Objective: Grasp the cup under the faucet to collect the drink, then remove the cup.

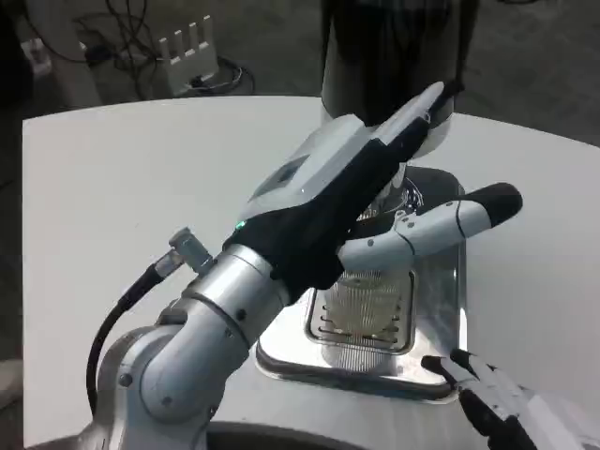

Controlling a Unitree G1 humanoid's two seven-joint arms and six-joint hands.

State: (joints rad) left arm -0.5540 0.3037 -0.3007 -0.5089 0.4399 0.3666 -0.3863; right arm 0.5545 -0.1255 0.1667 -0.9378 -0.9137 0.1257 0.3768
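A clear ribbed cup point(372, 302) stands on the steel drip tray point(443, 298) in front of the dark drink dispenser point(394, 56). My left arm crosses in from the lower left, and my left hand point(375, 183) hovers over the cup. Its fingers stretch straight toward the dispenser's base and its thumb point(450, 220) sticks out to the right above the cup's rim. The hand hides the cup's top and left side, and I see no grip on it. My right hand point(497, 398) lies low at the tray's front right corner, fingers loosely apart and holding nothing.
The white table point(122, 187) spreads to the left and right of the tray. Behind its far edge, a white power strip point(187, 47) and cables lie on the floor.
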